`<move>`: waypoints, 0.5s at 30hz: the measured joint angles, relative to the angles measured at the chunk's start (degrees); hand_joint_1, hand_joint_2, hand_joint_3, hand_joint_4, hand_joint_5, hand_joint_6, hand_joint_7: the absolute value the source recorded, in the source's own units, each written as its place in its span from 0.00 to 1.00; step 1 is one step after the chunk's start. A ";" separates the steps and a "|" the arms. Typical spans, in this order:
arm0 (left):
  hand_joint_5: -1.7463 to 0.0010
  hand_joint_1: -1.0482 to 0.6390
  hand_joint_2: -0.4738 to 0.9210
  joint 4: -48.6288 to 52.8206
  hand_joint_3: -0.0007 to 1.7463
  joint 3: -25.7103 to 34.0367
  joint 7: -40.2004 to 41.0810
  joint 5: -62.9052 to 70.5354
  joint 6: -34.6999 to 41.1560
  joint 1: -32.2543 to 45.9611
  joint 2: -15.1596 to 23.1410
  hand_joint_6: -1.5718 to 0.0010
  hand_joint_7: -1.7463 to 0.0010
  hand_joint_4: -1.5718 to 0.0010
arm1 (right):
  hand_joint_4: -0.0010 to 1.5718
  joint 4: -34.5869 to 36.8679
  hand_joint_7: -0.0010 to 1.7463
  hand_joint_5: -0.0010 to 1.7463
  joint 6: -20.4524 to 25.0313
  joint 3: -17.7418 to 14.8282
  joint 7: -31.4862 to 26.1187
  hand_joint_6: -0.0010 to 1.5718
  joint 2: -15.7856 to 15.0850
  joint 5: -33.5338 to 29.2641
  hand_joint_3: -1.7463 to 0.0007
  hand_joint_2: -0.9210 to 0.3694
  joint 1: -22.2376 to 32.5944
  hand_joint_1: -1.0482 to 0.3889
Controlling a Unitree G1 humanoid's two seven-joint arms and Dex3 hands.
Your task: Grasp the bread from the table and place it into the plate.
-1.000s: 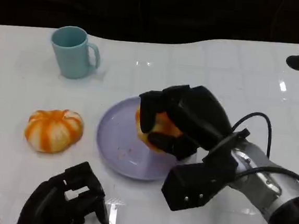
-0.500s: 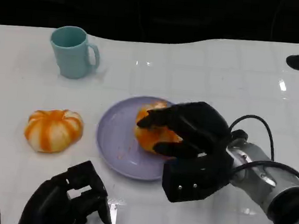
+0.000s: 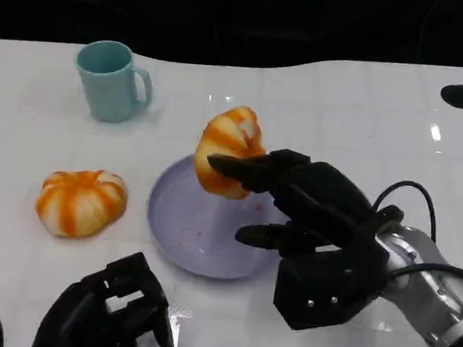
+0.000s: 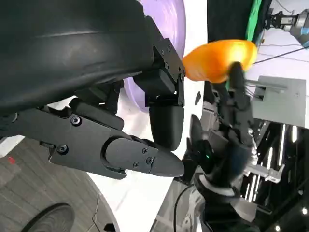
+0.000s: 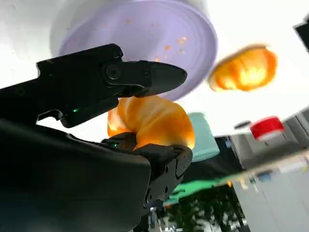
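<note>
Change, head view: bread (image 3: 228,150) was seen raised off the plate (image 3: 180,227) and shifted toward its far rim, where half a second before it had lain low on the plate under the right hand (image 3: 312,221).
Right hand, head view: the bread was loose against the upper fingertips, the upper fingers stretched along its near side and a lower finger spread apart below.
Left hand, head view: the left hand (image 3: 106,313) was kept at the near table edge, fingers curled in on nothing, as before.
Other things, head view: a second bread (image 3: 81,201) and a blue mug (image 3: 110,80) were left unmoved on the white table (image 3: 342,118).
Left wrist view: the bread (image 4: 219,60) was shown against the right hand's fingers (image 4: 239,104), beside the plate (image 4: 171,29).
Right wrist view: the bread (image 5: 152,121) was against one black finger of the open hand (image 5: 145,77), with the plate (image 5: 145,34) behind it.
</note>
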 measured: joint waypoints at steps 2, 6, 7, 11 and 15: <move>0.00 0.25 1.00 -0.02 0.04 0.06 0.00 -0.06 0.04 0.02 0.02 0.58 0.19 0.56 | 0.10 -3.41 0.04 0.34 -0.98 -0.86 0.25 0.23 -0.99 1.23 0.79 0.00 1.88 0.27; 0.00 0.25 1.00 -0.02 0.05 0.06 0.00 -0.06 0.04 -0.02 0.05 0.58 0.19 0.56 | 0.17 -6.83 0.03 0.37 -1.37 -1.59 0.89 0.22 -1.97 1.80 0.79 0.00 3.64 0.27; 0.00 0.25 1.00 -0.02 0.05 0.06 0.00 -0.05 0.04 -0.02 0.05 0.57 0.19 0.56 | 0.27 -7.16 0.02 0.34 -1.38 -1.58 0.91 0.22 -2.22 1.52 0.79 0.00 3.70 0.27; 0.00 0.25 1.00 -0.03 0.05 0.03 0.00 -0.04 0.04 0.02 0.04 0.57 0.19 0.56 | 0.41 -8.19 0.03 0.25 0.24 -1.13 1.43 0.35 -3.15 -2.07 0.80 0.00 3.69 0.27; 0.00 0.25 1.00 -0.05 0.06 -0.02 0.01 -0.03 0.03 0.03 0.03 0.58 0.19 0.56 | 0.19 -8.62 0.01 0.66 2.01 -0.40 1.19 0.52 -3.29 -4.95 0.85 0.00 3.67 0.29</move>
